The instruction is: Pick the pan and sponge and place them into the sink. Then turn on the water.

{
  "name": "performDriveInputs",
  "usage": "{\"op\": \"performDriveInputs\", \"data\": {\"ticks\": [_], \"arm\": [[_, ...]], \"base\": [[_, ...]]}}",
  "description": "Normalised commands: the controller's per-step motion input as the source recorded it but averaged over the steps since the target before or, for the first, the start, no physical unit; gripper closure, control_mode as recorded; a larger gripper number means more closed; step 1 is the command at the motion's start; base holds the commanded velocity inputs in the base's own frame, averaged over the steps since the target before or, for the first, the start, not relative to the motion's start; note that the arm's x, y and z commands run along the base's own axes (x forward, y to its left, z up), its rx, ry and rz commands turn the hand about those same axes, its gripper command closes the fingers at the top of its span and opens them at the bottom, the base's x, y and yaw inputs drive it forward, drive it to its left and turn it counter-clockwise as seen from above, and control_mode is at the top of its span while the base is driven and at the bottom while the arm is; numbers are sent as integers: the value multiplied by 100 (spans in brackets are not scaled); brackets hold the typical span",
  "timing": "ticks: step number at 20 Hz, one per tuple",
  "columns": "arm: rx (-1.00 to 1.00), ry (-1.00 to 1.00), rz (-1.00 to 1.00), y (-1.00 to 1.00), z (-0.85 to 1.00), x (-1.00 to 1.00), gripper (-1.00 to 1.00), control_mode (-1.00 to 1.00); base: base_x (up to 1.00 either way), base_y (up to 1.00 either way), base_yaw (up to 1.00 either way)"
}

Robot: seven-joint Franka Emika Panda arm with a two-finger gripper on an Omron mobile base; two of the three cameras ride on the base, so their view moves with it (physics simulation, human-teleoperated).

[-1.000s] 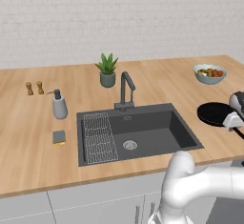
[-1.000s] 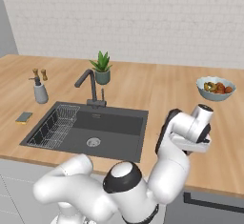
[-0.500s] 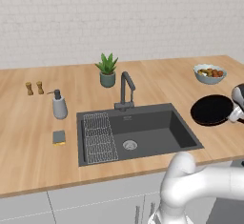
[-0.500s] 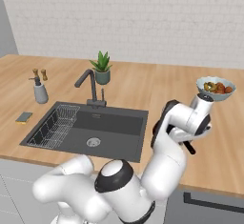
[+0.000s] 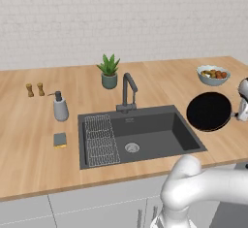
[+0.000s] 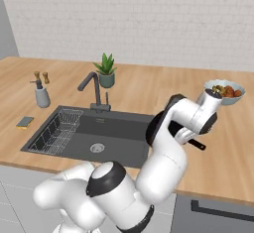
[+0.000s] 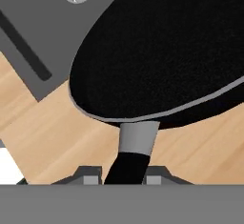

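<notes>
The black pan (image 5: 209,111) hangs just above the counter, right of the sink (image 5: 189,134), with its left rim near the basin's right edge. My gripper (image 5: 240,115) is shut on its short dark handle (image 7: 131,163); in the hand view the gripper (image 7: 123,175) clamps the handle from both sides, and the pan (image 7: 167,51) overhangs the sink (image 7: 43,23) corner. In the right base view the arm hides most of the pan (image 6: 153,128). The sponge (image 5: 60,139) lies flat on the counter left of the sink; it is also in the right base view (image 6: 25,122). The faucet (image 5: 128,91) is dry.
A wire rack (image 5: 100,139) fills the sink's left part, with the drain (image 5: 131,148) beside it. A soap dispenser (image 5: 60,108) and two small shakers (image 5: 35,89) stand at left, a potted plant (image 5: 109,72) behind the faucet, and a fruit bowl (image 5: 213,74) behind the pan.
The gripper has carried the pan a little to the left, toward the sink, and the pan now shows as a fuller circle. Sponge and the other things have not moved.
</notes>
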Motion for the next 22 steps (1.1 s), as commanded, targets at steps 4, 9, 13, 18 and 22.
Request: {"op": "performDriveInputs", "data": {"ticks": [4,9,13,18,22], "arm": [[21,1,23,19,60,0,100,-100],[24,10,9,35,29,0,100,-100],[18,11,1,59,1,0,100,-100],[4,6,0,85,0,0,100,-100],[0,0,0,88,0,-8,100,-100]], "base": [[0,0,0],[0,0,0],[0,0,0],[0,0,0],[0,0,0]]}}
